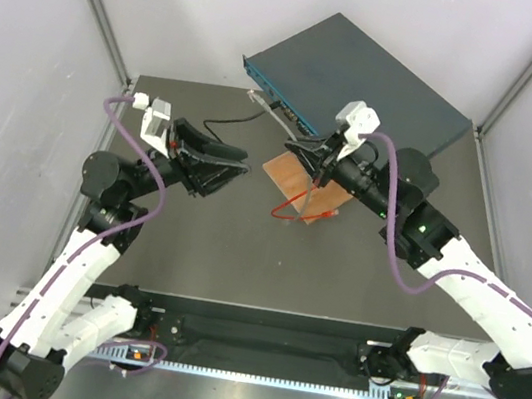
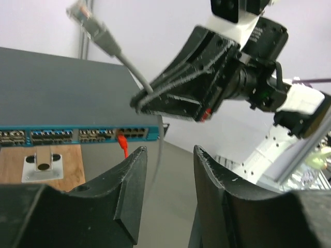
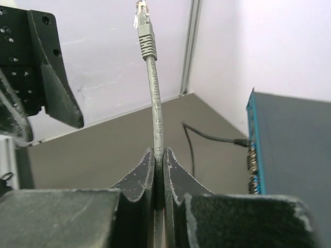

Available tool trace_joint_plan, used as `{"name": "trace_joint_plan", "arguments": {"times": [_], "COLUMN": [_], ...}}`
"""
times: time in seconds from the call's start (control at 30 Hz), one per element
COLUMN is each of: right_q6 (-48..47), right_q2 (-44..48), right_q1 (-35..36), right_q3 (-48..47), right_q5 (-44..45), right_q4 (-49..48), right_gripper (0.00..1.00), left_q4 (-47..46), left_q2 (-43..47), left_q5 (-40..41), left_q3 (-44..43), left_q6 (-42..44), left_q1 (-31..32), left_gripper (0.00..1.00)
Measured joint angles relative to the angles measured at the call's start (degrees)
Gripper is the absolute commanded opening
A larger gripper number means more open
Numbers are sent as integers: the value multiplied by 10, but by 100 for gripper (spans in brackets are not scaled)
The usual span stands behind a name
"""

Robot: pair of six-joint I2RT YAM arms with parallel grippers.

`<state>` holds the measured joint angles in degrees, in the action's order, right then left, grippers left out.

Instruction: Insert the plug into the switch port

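Note:
The switch (image 1: 365,84) is a flat dark blue-grey box at the back, with a row of ports (image 2: 77,134) across its front face. The plug's red boot (image 2: 122,142) sits at a port in the rightmost block and hangs down; I cannot tell how deep it is. Its red cable (image 1: 295,209) loops over the wooden board. My right gripper (image 3: 159,152) is shut on a grey cable (image 3: 155,113), whose connector (image 3: 145,31) stands above the fingers. It also shows in the top view (image 1: 304,151) just in front of the switch. My left gripper (image 2: 169,150) is open and empty, to the left (image 1: 240,160).
A wooden board (image 1: 295,179) lies in front of the switch with a white bracket (image 2: 44,165) on it. A black cable (image 3: 207,137) is plugged in at the switch's left end and runs across the dark table (image 1: 237,256). White walls enclose the table.

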<state>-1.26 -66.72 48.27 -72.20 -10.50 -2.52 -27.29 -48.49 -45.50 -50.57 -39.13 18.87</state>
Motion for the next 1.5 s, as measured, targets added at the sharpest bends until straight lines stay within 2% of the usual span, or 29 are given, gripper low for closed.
{"name": "trace_joint_plan", "arguments": {"times": [0.17, 0.4, 0.63, 0.73, 0.83, 0.97, 1.07, 1.27, 1.5], "right_q6": [-78, -167, -179, -106, 42, 304, 444, 596, 646], "right_q2": [12, 12, 12, 5, -23, -73, -93, -93, -92], "right_q1": [16, 50, 48, 9, -74, -151, -159, -153, -132], "right_q3": [27, 45, 43, 26, 0, -1, 16, 40, 45], "right_q5": [13, 45, 12, -73, -182, -299, -342, -386, -402], "right_q4": [-33, -53, -35, 0, -13, -132, -211, -301, -343], "right_gripper": [0, 0, 0, 0, 0, 0, 0, 0, 0], "left_q4": [22, 19, 21, 19, 11, -18, -51, -117, -154], "left_q2": [12, -4, -16, -15, -15, -19, -36, -76, -119], "left_q5": [-30, -31, -28, -24, -20, -14, -11, 2, 10], "left_q3": [5, 5, 5, 5, 5, 3, -12, -41, -77], "left_q6": [19, 16, 16, 9, -5, -19, -30, -39, -47], "left_q1": [0, 0, 0, -4, -13, -17, -17, -19, -18], "left_gripper": [48, 48, 50, 52, 52, 52, 52, 52, 52]}}
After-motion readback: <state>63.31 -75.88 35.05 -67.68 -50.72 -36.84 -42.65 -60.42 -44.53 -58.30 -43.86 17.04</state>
